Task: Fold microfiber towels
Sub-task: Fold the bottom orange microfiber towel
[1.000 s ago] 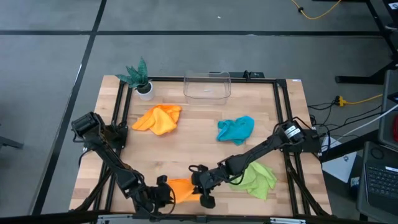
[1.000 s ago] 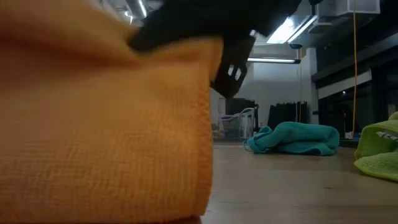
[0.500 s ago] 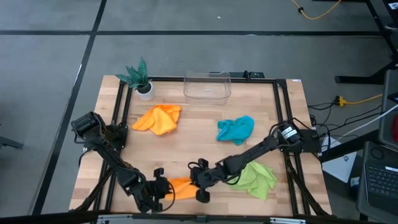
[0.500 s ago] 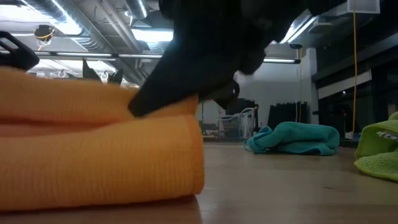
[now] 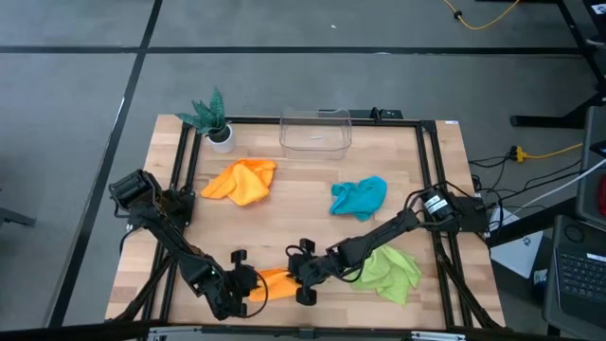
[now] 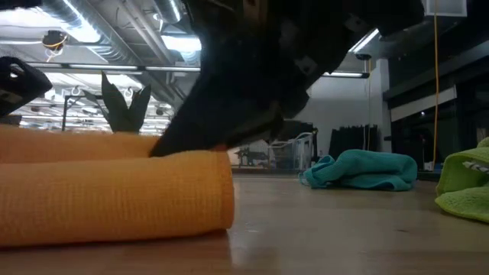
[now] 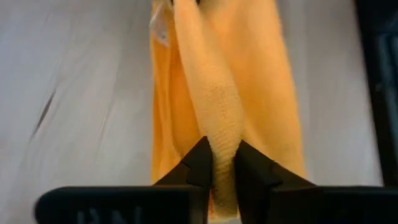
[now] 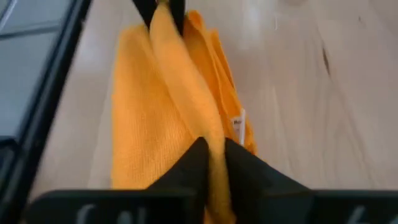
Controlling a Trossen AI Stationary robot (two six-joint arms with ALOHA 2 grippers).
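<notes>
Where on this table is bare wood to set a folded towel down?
Free: the middle strip between the crumpled orange towel and teal towel, below the clear bin. Crowded: the near edge, where left gripper and right gripper pinch the orange towel beside the green towel.

In the low view, the folded orange towel [image 6: 114, 195] ran off the left edge, and a dark, blurred arm [image 6: 260, 69] hid its far side; the lime towel [image 6: 466, 187] was cut at the right.
</notes>
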